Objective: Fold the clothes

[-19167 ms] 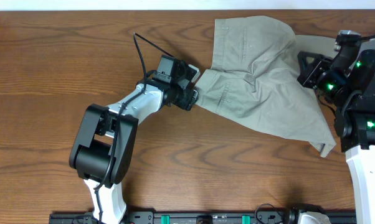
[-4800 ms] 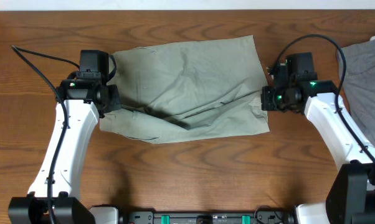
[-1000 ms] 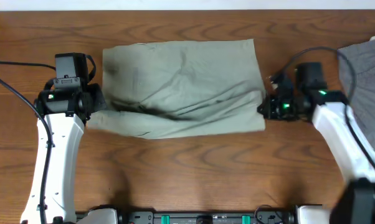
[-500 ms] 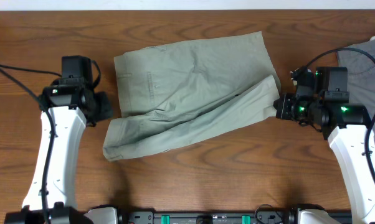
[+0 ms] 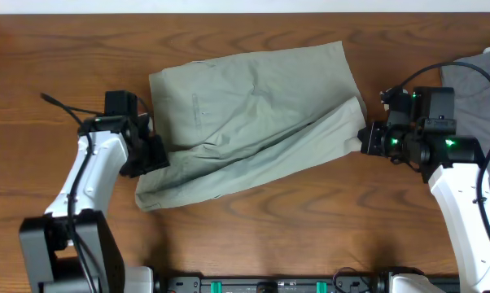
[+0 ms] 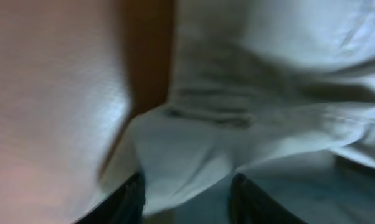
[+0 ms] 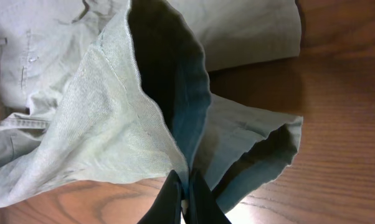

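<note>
Brown wood-grain table [image 5: 253, 228] carried all items. Pale khaki-green wrinkly cotton shorts [image 5: 253, 114] lay approx. at table centre, waistband twd. left, stitched pocket facing up, two wide legs twd. right, lower leg running diagonally. Darker grey garment [image 5: 477, 81] lay at right table edge, apart from shorts. R gripper [image 7: 182, 190] was clamped on hem of lower leg, fingers pressed together w/ fabric between. L gripper [image 5: 157, 155] sat at lower-left waistband corner, fingers spread apart, cloth beneath them; wrist view blurred.
</note>
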Tool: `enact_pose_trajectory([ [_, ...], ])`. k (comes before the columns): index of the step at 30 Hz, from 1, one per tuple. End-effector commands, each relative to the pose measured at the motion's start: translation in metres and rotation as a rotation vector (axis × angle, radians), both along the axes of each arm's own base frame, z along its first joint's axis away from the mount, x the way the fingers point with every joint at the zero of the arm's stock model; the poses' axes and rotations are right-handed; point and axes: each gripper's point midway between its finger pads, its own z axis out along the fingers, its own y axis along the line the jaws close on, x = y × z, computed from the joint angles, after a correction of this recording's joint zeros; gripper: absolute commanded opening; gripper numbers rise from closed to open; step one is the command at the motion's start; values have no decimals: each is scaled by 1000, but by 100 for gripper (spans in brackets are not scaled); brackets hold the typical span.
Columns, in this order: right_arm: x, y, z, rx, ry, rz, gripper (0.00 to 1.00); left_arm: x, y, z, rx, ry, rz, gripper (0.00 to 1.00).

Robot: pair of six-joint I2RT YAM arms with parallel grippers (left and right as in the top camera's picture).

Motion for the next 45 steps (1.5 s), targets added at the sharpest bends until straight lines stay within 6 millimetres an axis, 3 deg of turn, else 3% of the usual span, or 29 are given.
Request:
enact_pose_trajectory([
  [1,4,-3,5,-1,-17,-19,1,6,-11,2,-58,-35,-87,27],
  [2,4,-3,5,-1,-18,-19,2,6,-11,2,-59,-35,-86,11],
  [3,4,-3,5,-1,-18,-19,2,5,-11,2,-59,-34,-86,6],
  [10,5,-3,5,-1,-21,-18,2,7,-7,16,-34,-47,-80,7],
  [11,5,-3,5,-1,-21,-19,2,7,-1,18,-3,-46,-76,16],
  [12,5,-3,5,-1,-21,-19,2,7,6,18,39,-45,-70,40],
  [15,5,-3,5,-1,-20,-19,2,6,17,17,98,-38,-58,77],
  [16,5,-3,5,-1,-20,-19,2,6,17,17,98,-39,-52,93],
  [17,5,-3,5,-1,-20,-18,3,7,18,17,99,-41,-47,98],
  [24,5,-3,5,2,-19,-24,3,6,18,4,95,-24,-48,99],
  [27,5,-3,5,2,-19,-24,3,5,6,-5,25,0,-58,70],
  [31,5,-3,5,3,-21,-24,2,6,-19,-5,-120,-10,-117,57],
  [34,6,-3,6,2,-23,-24,2,4,-25,-4,-153,-7,-132,46],
  [36,6,-3,6,2,-22,-24,2,3,-25,-4,-156,-4,-132,26],
  [37,6,-3,6,2,-23,-24,2,4,-26,-3,-158,-6,-131,9],
  [41,6,-3,6,2,-27,-24,2,12,-25,7,-157,-31,-127,6],
  [45,6,-3,6,2,-27,-24,3,29,-24,35,-148,-112,-133,6],
])
